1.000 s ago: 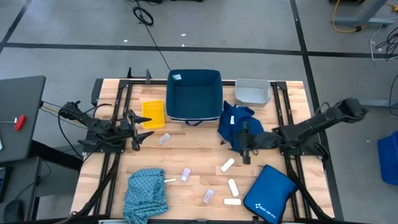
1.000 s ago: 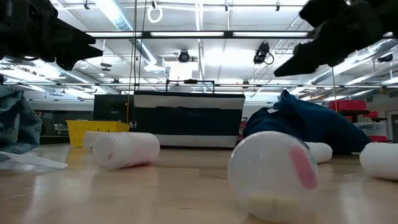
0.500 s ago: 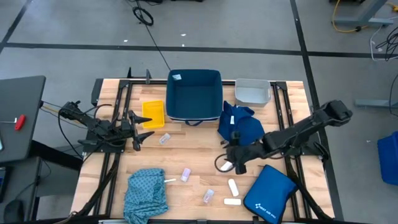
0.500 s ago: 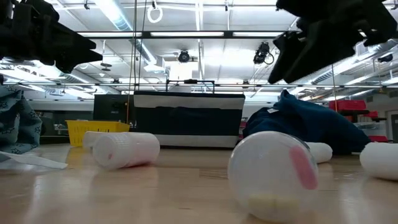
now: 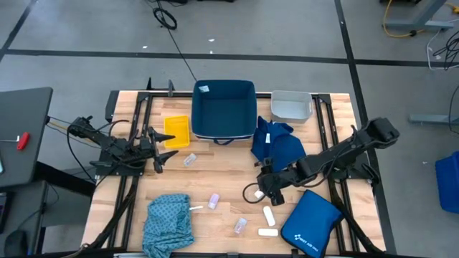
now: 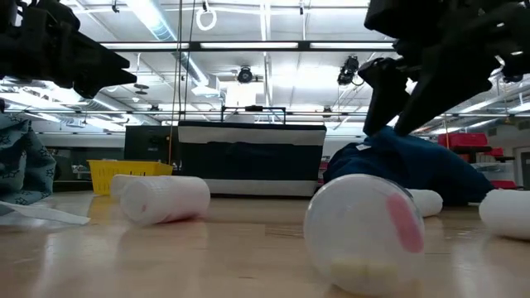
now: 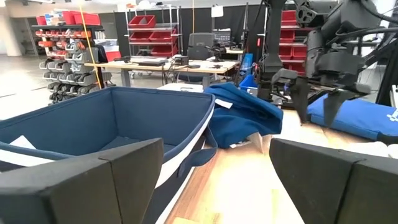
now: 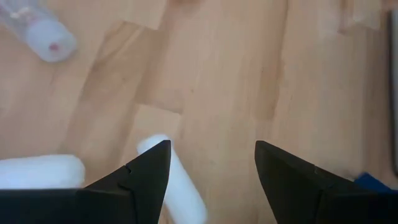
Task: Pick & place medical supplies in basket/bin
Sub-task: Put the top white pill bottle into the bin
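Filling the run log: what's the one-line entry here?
right pincer: open, over white packet | left pincer: open, idle by yellow tub

left hand (image 5: 159, 159) open, idle | right hand (image 5: 262, 190) open, low

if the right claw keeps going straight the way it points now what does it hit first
Most likely bare table: the right claw, open, points down at the wood. A white packet lies just beside one finger and could be touched first; depth is unclear.
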Tool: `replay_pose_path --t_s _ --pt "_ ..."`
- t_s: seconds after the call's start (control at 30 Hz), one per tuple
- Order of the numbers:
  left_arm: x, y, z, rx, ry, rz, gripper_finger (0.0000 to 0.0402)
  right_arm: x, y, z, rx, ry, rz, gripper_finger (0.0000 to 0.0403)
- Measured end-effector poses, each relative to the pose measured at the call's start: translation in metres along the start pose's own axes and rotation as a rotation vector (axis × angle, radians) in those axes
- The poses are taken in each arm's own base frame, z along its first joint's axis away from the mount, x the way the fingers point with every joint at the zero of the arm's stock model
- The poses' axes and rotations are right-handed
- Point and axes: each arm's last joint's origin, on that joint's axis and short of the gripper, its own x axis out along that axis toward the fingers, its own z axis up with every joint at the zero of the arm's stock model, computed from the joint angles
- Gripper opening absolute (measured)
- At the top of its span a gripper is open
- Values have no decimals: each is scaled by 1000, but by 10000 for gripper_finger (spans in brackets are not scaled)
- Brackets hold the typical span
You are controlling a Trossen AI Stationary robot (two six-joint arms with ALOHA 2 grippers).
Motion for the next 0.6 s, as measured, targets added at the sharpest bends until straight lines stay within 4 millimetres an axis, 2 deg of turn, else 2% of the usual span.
replay_pose_path --t_s 0.23,0.4,0.6 --pt "0 0 0 -10 -6 4 298 -3 13 2 -19 -38 -27 243" --pt "4 -4 -4 -1 58 24 298 -4 17 2 -18 -44 -64 243" --pt "16 -9 11 -41 183 60 298 -4 17 2 4 -44 -71 243"
